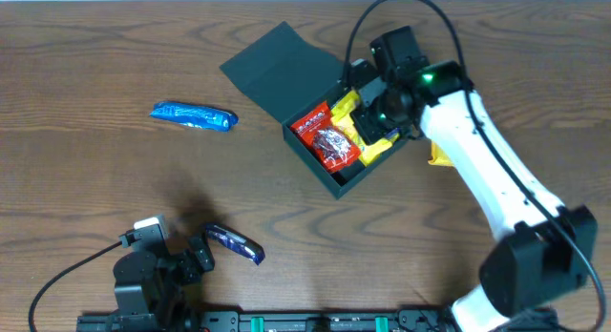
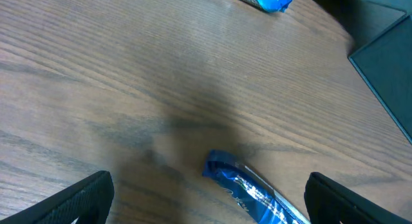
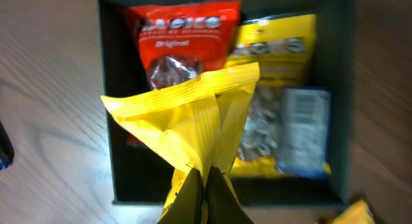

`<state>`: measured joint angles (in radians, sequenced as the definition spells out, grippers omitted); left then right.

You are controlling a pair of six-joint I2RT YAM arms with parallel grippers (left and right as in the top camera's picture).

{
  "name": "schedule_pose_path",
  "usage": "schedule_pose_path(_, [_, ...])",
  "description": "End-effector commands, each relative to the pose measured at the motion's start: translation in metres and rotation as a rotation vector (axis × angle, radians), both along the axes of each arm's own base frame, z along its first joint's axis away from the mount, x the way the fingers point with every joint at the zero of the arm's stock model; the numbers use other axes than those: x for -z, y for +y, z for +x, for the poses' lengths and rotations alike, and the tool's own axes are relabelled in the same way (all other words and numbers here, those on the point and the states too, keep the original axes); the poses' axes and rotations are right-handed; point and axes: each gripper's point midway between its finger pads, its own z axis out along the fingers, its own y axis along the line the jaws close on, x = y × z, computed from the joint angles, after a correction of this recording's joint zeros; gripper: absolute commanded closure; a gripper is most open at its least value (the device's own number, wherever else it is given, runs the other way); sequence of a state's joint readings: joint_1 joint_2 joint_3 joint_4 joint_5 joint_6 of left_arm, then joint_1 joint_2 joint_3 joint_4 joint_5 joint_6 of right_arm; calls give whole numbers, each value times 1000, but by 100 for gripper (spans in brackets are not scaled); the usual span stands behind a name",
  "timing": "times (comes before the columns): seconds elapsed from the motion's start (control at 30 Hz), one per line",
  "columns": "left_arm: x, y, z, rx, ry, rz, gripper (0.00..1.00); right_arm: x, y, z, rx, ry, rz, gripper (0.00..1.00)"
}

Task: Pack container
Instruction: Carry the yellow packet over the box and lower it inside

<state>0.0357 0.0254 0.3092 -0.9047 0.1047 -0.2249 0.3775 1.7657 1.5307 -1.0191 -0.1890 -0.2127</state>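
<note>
The right end effector (image 3: 205, 185) pinches a yellow packet (image 3: 193, 114) over the container (image 1: 311, 166) at one o'clock on the tabletop (image 1: 95, 198). Dropped here, it may perch on the red packet (image 3: 174, 44) and block the lid (image 1: 275, 63). The left end effector (image 2: 207, 197), spread, hovers near a blue packet (image 2: 257, 198) at seven o'clock.

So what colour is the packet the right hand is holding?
Yellow. The packet pinched in the right hand shows best in the right wrist view.

The overhead camera is looking straight down on the whole surface (image 1: 76, 46). The left wrist camera is facing low and close across it, sharing a blue packet (image 2: 257, 195) with overhead, while the right wrist camera is peering closely into the container (image 3: 116, 179), likewise seen overhead.
</note>
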Motion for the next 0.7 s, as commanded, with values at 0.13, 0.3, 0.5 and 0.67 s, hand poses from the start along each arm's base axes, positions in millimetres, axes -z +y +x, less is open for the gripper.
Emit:
schedule_pose_path(0.13, [17, 1, -11, 0, 74, 5, 4, 26, 44, -5, -106, 87, 107, 99])
schedule_pose_path(0.3, [17, 1, -11, 0, 74, 5, 5, 30, 57, -21, -105, 135, 99, 99])
schedule_pose_path(0.5, [17, 1, -11, 0, 74, 5, 4, 44, 60, -18, -104, 140, 82, 99])
schedule_pose_path(0.67, [17, 1, -11, 0, 74, 5, 4, 55, 60, -8, -87, 131, 70, 99])
